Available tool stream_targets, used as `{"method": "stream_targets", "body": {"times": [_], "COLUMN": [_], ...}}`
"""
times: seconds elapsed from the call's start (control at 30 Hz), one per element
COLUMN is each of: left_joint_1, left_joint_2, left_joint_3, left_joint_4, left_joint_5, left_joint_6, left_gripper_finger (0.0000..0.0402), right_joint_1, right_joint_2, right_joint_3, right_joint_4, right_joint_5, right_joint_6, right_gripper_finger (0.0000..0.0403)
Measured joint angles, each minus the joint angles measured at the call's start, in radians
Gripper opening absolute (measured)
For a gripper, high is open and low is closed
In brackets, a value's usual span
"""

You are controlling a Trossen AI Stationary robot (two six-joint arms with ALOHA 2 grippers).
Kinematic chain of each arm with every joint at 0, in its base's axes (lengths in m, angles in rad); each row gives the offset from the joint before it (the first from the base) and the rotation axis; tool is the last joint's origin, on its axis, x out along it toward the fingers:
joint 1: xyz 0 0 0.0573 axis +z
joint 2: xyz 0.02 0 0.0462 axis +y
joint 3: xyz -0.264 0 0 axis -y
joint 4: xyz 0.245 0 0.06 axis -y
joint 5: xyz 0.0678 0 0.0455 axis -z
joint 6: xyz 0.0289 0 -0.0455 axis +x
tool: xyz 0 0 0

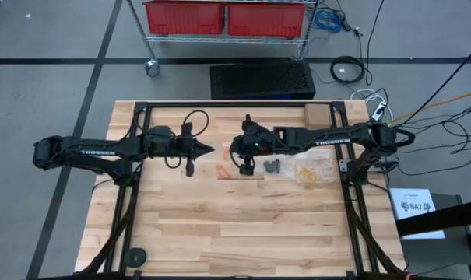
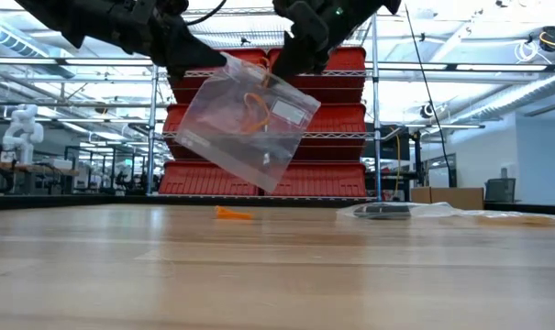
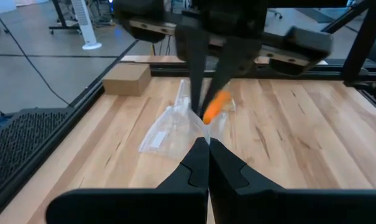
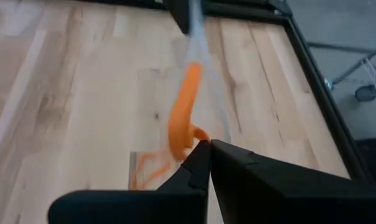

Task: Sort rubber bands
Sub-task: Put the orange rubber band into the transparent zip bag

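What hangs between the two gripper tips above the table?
In the low view, a clear zip bag holding orange rubber bands hangs between the left gripper and right gripper, only the left one shut on it.

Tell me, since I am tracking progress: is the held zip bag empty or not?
Not empty: orange rubber bands show inside the clear bag.

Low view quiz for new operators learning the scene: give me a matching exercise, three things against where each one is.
Things:
1. clear zip bag
2. loose orange rubber bands
3. red bins

Places:
A. on the shelf behind the table
B. lying on the tabletop
C. hanging in the air above the table

Pairs: 1-C, 2-B, 3-A
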Motion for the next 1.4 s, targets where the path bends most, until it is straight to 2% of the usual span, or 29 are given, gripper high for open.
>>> {"method": "stream_targets", "body": {"times": [0.13,0.3,0.63,0.83,0.97,1.07,1.2,1.4], "left_joint_1": [-0.014,-0.027,-0.033,-0.032,-0.007,0.025,0.061,0.125], "left_joint_2": [0.000,0.000,0.000,0.000,0.000,-0.002,-0.005,-0.013], "left_joint_3": [0.000,0.000,0.000,0.000,0.000,0.000,0.000,0.000], "left_joint_4": [0.003,0.005,0.010,0.015,-0.068,-0.091,-0.060,-0.041], "left_joint_5": [0.003,0.011,0.013,0.009,-0.117,-0.143,-0.121,-0.076], "left_joint_6": [0.000,0.000,0.019,0.030,0.029,0.026,0.050,0.075], "left_gripper_finger": [0.0000,0.0000,0.0000,0.0000,0.0000,0.0000,0.0000,0.0000], "right_joint_1": [-0.012,-0.033,-0.036,-0.036,-0.035,-0.025,0.016,0.081], "right_joint_2": [0.000,0.005,-0.047,-0.111,-0.157,-0.165,-0.124,-0.008], "right_joint_3": [0.000,0.000,0.000,0.000,0.000,-0.001,-0.061,-0.208], "right_joint_4": [-0.006,-0.016,-0.084,-0.086,-0.099,-0.119,-0.070,0.234], "right_joint_5": [-0.003,-0.093,-0.105,-0.103,-0.102,-0.101,-0.102,-0.099], "right_joint_6": [0.041,0.114,0.148,0.148,0.138,0.169,0.216,0.332], "right_gripper_finger": [0.0000,0.0006,0.0100,0.0124,0.0127,0.0127,0.0127,0.0128]}}
